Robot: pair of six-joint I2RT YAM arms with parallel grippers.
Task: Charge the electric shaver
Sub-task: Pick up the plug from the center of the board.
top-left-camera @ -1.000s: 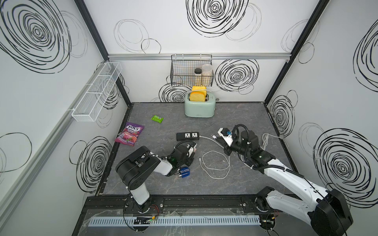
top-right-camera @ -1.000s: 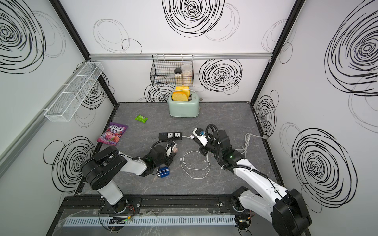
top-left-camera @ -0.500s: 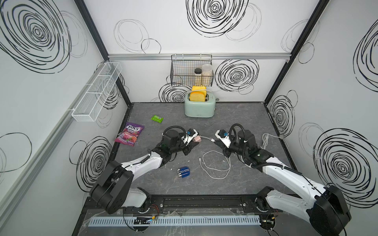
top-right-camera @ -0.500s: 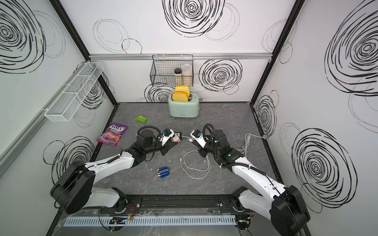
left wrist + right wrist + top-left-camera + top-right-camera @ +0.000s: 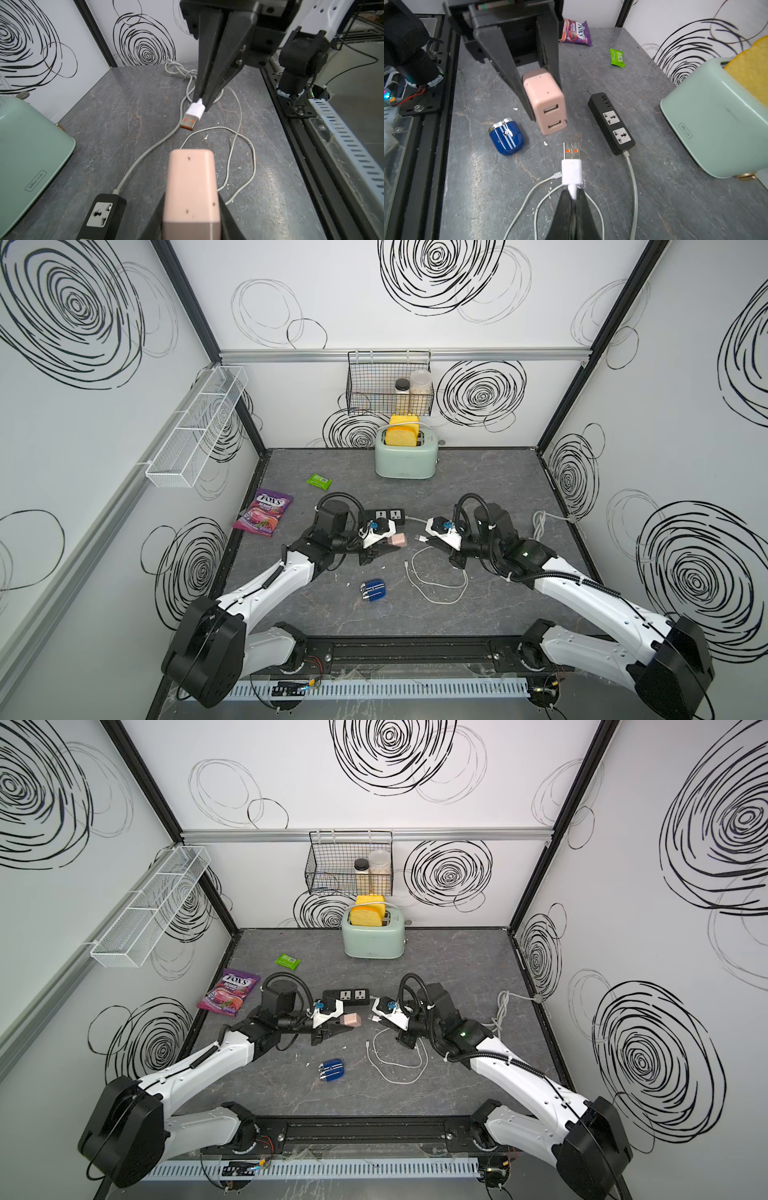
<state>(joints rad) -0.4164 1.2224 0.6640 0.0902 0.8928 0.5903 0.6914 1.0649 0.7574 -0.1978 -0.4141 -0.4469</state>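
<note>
While your left gripper (image 5: 547, 104) pinched the pink adapter (image 5: 544, 97), ports facing the other arm, your right gripper (image 5: 572, 197) was clamped on the tail of the white plug (image 5: 571, 166). Its long axis was at an angle to the ports and off to one side, just apart. The shaver (image 5: 506, 137) lay loose on the table (image 5: 675, 207), nearer your left arm.

Mint toaster (image 5: 405, 462) rear; candy bag (image 5: 263, 517), green packet (image 5: 319, 480) left.
</note>
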